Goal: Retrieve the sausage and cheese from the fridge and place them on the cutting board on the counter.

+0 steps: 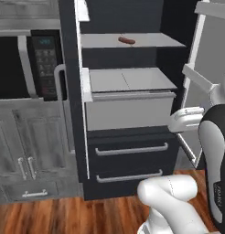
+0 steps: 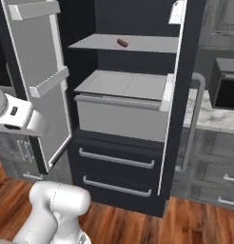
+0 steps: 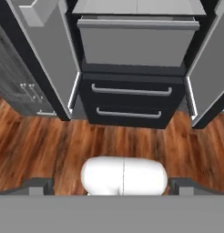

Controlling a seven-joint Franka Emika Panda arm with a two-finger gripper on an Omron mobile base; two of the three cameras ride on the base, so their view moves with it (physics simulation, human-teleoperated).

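From the left base view, the fridge stands with both doors swung open, and the sausage lies alone on the upper shelf, toward the back and a little left of the shelf's middle; nothing has been taken out yet, so the job looks barely begun. From the right base view the same sausage sits on that shelf, nearer its left edge, above a pale pull-out bin and two dark lower drawers; a strip of marble counter shows past the fridge's right side, but I see no board on it, and no cheese on any shelf I can make out. In the hand view the end effector points down at the wood floor in front of the drawers, its two dark tips spread wide apart with nothing between them. Both foods seemingly remain to be fetched and carried over.
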